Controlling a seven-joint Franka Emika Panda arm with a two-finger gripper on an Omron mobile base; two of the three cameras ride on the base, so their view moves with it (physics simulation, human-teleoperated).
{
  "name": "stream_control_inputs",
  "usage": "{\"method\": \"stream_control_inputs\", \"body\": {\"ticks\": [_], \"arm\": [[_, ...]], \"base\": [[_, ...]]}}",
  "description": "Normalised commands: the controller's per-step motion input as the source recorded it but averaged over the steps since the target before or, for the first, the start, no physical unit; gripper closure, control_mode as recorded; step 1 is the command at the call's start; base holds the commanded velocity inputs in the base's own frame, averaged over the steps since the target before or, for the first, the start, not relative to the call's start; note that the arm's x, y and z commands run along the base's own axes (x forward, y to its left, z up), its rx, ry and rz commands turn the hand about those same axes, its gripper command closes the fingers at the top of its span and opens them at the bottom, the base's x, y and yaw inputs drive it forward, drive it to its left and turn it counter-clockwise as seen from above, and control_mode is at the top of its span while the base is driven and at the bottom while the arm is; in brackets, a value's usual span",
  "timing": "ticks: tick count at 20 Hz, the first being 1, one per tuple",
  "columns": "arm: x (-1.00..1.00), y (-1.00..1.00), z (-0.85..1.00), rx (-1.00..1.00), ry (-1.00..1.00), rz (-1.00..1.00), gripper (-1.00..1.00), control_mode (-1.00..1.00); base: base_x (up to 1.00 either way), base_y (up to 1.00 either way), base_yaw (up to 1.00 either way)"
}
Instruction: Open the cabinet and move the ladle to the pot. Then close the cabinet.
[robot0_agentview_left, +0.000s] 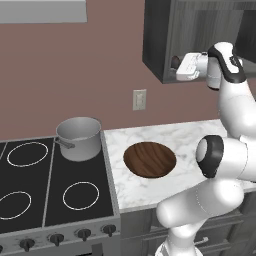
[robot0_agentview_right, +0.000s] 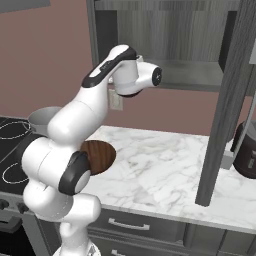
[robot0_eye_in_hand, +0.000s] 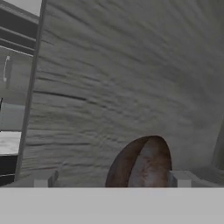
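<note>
The cabinet (robot0_agentview_left: 165, 35) on the wall stands open, its door (robot0_agentview_right: 232, 100) swung out toward me at the right. My gripper (robot0_eye_in_hand: 113, 179) reaches into the cabinet at shelf level, jaws open wide, with one fingertip (robot0_eye_in_hand: 46, 178) on each side. Between the fingertips, close ahead, sits the ladle's (robot0_eye_in_hand: 141, 162) dark brown rounded bowl; its handle is hidden. From the left base view the ladle (robot0_agentview_left: 174, 62) shows as a dark spot just past the hand. The silver pot (robot0_agentview_left: 79, 137) stands on the stove's back right burner, far below and to the left.
A round wooden disc (robot0_agentview_left: 149, 159) lies on the marble counter (robot0_agentview_left: 200, 132) beside the stove (robot0_agentview_left: 50, 185). A dark appliance (robot0_agentview_right: 247, 150) stands on the counter behind the open door. A wall outlet (robot0_agentview_left: 139, 99) is above the counter.
</note>
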Motion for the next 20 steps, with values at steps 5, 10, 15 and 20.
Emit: {"method": "stream_control_inputs", "body": {"ticks": [5,10,15,20], "arm": [[0.01,0.14,0.0,0.0,0.03,0.0,1.0,-1.0],[0.0,0.0,0.0,0.0,0.01,0.0,1.0,-1.0],[-0.25,-0.04,0.0,0.0,0.0,0.0,1.0,-1.0],[-0.54,-0.04,0.06,0.0,-0.05,0.0,1.0,-1.0]], "base": [[0.0,0.0,0.0],[0.0,0.0,0.0],[0.0,0.0,0.0],[0.0,0.0,0.0]]}}
